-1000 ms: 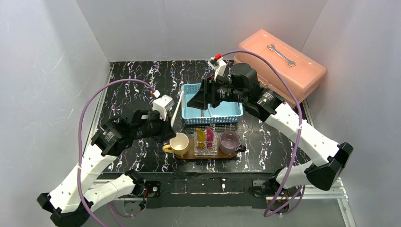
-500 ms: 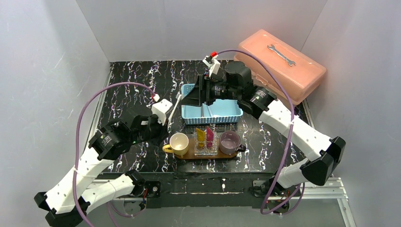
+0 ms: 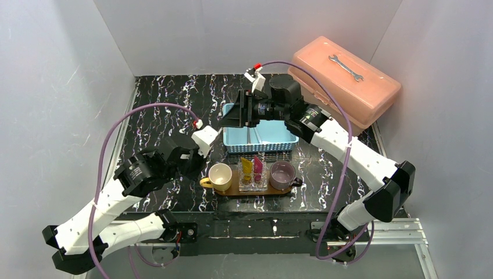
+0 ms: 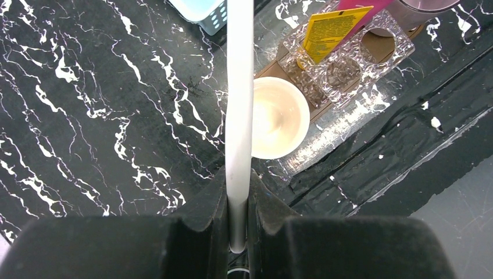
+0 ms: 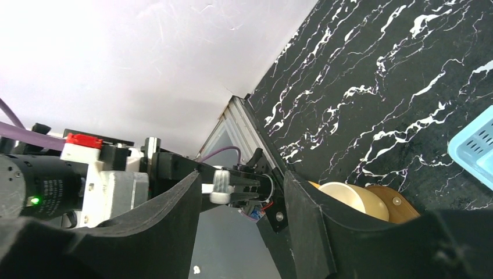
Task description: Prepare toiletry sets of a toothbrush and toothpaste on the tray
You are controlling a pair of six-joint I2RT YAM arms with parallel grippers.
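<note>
Drawing back from the basket [image 3: 261,141], the left jaws pinch a toothbrush [image 4: 239,93], now beside the cream cup [image 4: 282,119] on the tray [image 3: 232,190]. The right jaws, spread and empty, have swung leftward above the basket. Dropping it in seems next.

I have the left arm [image 3: 110,200] reaching from 7 o'clock toward centre, with the left gripper [image 4: 238,195] clamped on a toothbrush [image 4: 239,87]. The right arm [image 3: 354,154] runs from 5 o'clock to 12 o'clock. The right gripper [image 5: 241,177] points toward 9 o'clock, jaws spread wide.
</note>
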